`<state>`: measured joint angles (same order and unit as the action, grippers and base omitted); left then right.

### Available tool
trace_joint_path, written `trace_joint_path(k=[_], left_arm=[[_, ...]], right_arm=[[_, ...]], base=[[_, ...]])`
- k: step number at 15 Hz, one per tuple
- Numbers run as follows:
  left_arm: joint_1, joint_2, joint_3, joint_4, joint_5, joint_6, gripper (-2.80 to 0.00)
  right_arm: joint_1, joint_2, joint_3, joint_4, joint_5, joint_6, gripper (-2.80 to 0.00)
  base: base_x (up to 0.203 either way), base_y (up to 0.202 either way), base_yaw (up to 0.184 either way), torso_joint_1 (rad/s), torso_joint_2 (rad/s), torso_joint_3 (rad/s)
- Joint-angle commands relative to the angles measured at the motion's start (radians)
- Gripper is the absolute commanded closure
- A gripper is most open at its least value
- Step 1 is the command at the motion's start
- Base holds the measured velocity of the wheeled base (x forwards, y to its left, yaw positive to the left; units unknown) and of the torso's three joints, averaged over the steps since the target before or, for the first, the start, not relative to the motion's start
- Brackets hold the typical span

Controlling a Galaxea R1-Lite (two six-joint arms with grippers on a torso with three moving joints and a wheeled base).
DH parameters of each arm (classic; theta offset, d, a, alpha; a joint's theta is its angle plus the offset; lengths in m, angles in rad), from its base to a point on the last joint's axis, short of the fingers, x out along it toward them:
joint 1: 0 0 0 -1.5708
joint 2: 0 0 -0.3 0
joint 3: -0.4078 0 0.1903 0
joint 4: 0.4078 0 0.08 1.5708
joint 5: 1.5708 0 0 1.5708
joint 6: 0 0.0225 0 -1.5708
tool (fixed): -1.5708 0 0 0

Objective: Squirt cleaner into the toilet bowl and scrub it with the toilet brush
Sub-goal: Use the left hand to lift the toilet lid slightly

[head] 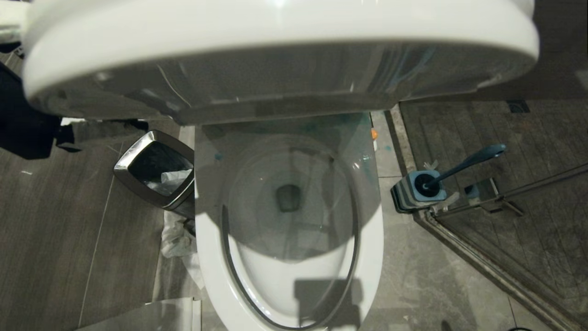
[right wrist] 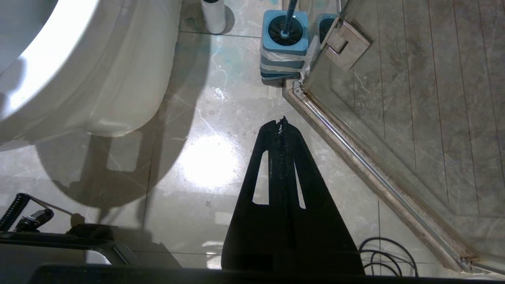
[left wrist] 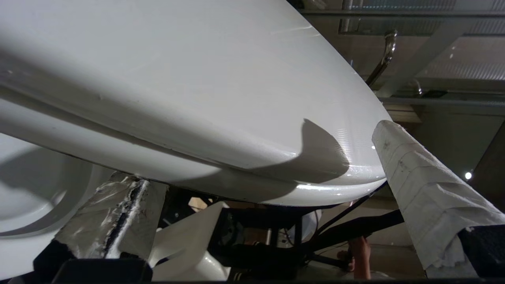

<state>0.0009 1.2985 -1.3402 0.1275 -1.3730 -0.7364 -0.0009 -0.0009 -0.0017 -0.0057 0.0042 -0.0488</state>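
1. The lid point(head: 275, 41) is raised by the left gripper point(left wrist: 252, 189), whose fingers point(left wrist: 418, 189) are spread wide around its edge, exposing the toilet bowl point(head: 289, 220).
2. The toilet brush point(head: 464, 165) is seen standing in its holder point(right wrist: 284, 39) on the floor, ahead of and well apart from the closed, empty right gripper point(right wrist: 281, 122).
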Motion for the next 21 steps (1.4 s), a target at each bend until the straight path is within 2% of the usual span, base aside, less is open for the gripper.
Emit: trace_joint_path(k=[1, 5, 8, 10, 14, 17, 20, 21], left_arm=[[0.008, 0.02, -0.058, -0.017, -0.009, -0.07, -2.8], [0.008, 0.019, -0.089, -0.072, -0.01, -0.191, -2.8], [0.008, 0.018, -0.129, -0.069, -0.009, -0.277, -2.8], [0.007, 0.02, -0.167, -0.069, -0.009, -0.393, -2.8], [0.003, 0.063, -0.304, -0.086, -0.007, -0.671, -2.8], [0.0, 0.094, -0.332, -0.28, -0.003, -0.794, -2.8], [-0.003, 0.116, -0.333, -0.516, 0.034, -1.023, -2.8], [-0.005, 0.123, -0.331, -0.584, 0.051, -1.076, -2.8]], right_arm=[[0.001, 0.001, 0.0, 0.0, 0.0, 0.0, 0.0], [0.001, 0.001, 0.0, 0.0, 0.0, 0.0, 0.0], [0.001, 0.001, 0.0, 0.0, 0.0, 0.0, 0.0], [0.001, 0.001, 0.0, 0.0, 0.0, 0.0, 0.0], [0.001, 0.001, 0.0, 0.0, 0.0, 0.0, 0.0], [0.001, 0.001, 0.0, 0.0, 0.0, 0.0, 0.0], [0.0, 0.001, 0.0, 0.0, 0.0, 0.0, 0.0], [0.001, 0.001, 0.0, 0.0, 0.0, 0.0, 0.0]], base=[[0.0, 0.0, 0.0, 0.0, 0.0, 0.0], [0.0, 0.0, 0.0, 0.0, 0.0, 0.0], [0.0, 0.0, 0.0, 0.0, 0.0, 0.0], [0.0, 0.0, 0.0, 0.0, 0.0, 0.0], [0.0, 0.0, 0.0, 0.0, 0.0, 0.0], [0.0, 0.0, 0.0, 0.0, 0.0, 0.0], [0.0, 0.0, 0.0, 0.0, 0.0, 0.0], [0.0, 0.0, 0.0, 0.0, 0.0, 0.0]])
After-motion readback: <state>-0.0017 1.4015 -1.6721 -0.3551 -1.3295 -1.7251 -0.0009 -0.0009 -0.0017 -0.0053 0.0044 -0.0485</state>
